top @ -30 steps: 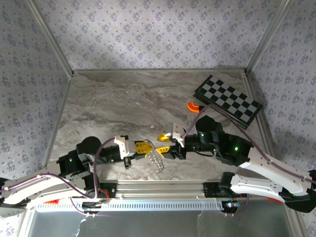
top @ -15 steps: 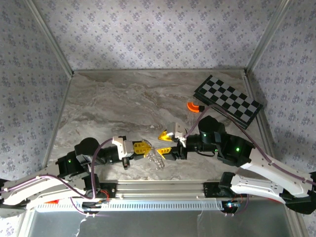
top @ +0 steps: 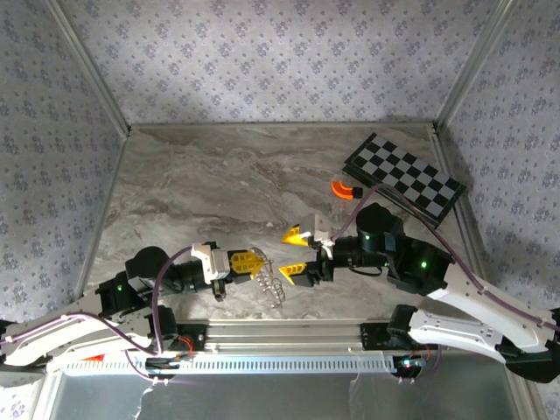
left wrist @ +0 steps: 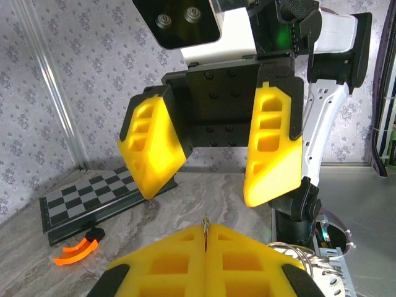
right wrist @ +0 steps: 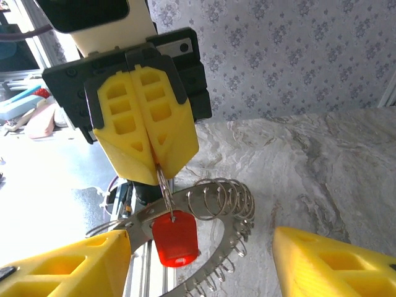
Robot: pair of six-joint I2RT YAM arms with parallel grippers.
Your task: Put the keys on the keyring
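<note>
Gripping one keyring, left pincer [right wrist: 158, 167] clenched, one red key hanging, right pincer [top: 292, 252] spread.

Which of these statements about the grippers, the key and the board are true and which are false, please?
1. The left gripper is shut on the keyring. True.
2. The right gripper is clamped on the red-headed key. False: its jaws stand open, holding nothing.
3. The red-headed key hangs just below the left gripper's fingertips. True.
4. The orange curved piece lies on top of the chequered board. False: it lies on the table beside the board.
</note>
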